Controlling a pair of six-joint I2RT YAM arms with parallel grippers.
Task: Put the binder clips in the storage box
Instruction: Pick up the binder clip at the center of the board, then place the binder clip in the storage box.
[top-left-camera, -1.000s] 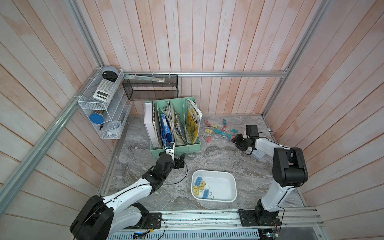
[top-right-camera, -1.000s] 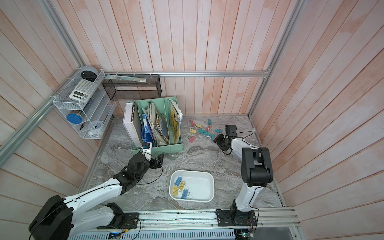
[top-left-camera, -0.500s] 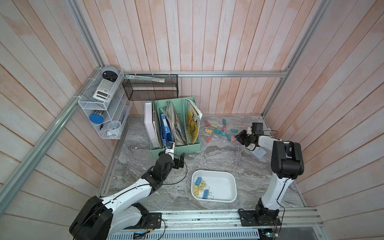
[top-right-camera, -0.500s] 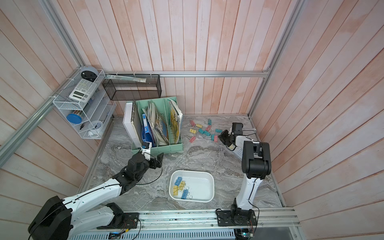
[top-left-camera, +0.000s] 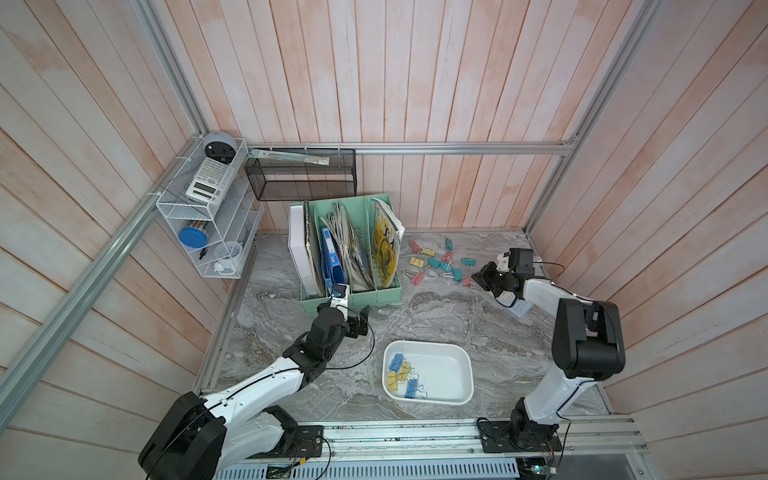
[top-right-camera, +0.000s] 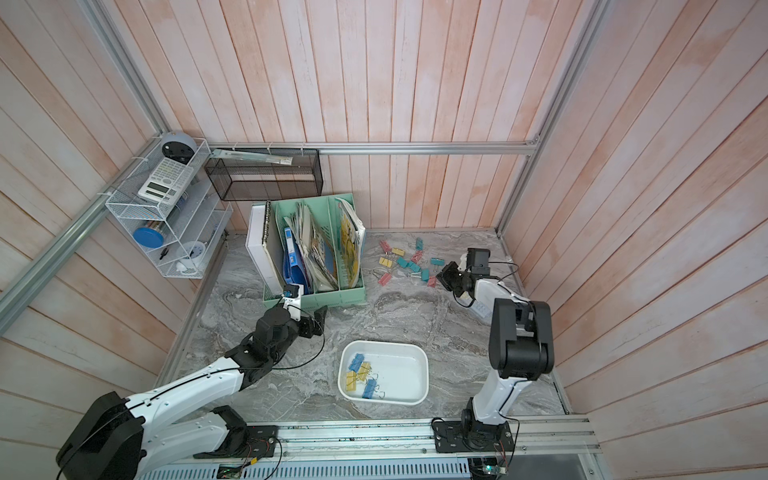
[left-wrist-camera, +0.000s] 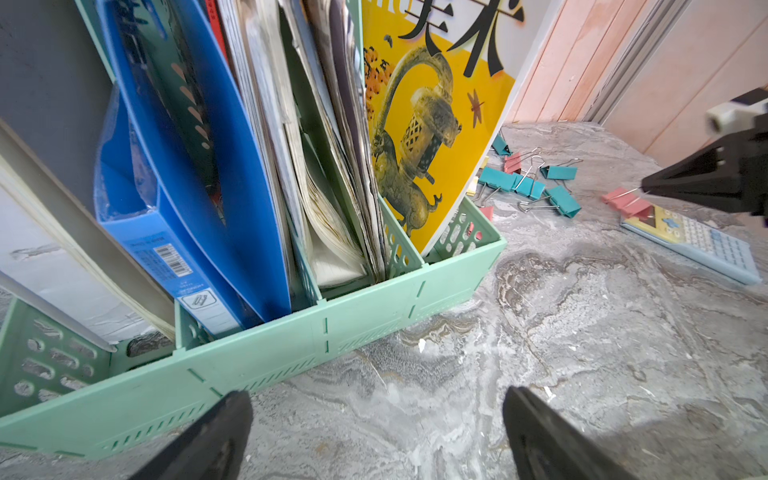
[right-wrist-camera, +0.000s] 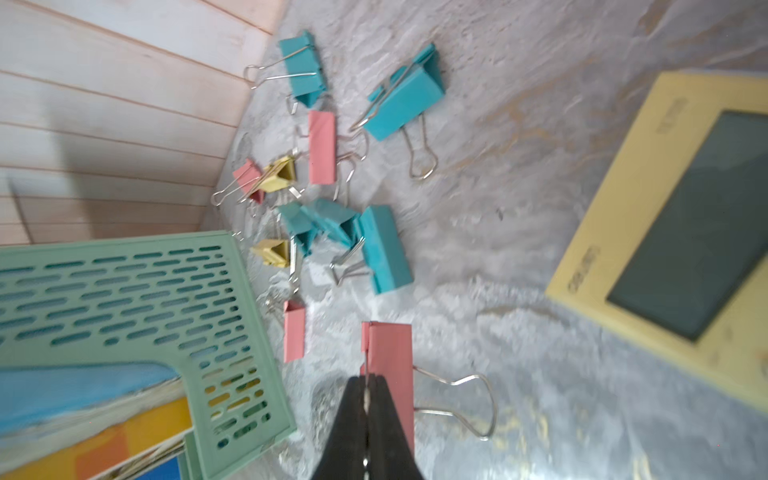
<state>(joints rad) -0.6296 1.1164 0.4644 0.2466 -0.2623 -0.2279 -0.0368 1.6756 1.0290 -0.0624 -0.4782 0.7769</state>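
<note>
Several clips (top-left-camera: 401, 376), blue and yellow, lie in the left end of the box (top-left-camera: 446, 345), close to my base, and the rest of its floor is bare. Farther out, my left pincer (left-wrist-camera: 378, 397) hangs released over the bench (top-left-camera: 436, 316) in front of the holder (left-wrist-camera: 374, 316), grasping nothing. I judge it best left there, out of the carry path.

Beyond that, my right pincer (right-wrist-camera: 365, 384) is clenched on one wire handle of a pink clip (right-wrist-camera: 392, 353) at the near edge of the scatter. The clip's other handle splays to the side. The clip is already off the bench.

The hold is on thin wire only, so I expect the body to swing. I should rise straight up first, slowly, because the calculator (right-wrist-camera: 673, 249) lies just beside this clip and another pink one lies near it. Once clear, I swing back toward the box, stop over its bare right part, come down low inside the rim and only then let go, so the clip does not bounce out.

Farthest off, the remaining pink, teal and yellow clips (top-left-camera: 440, 262) wait by the back wall.
</note>
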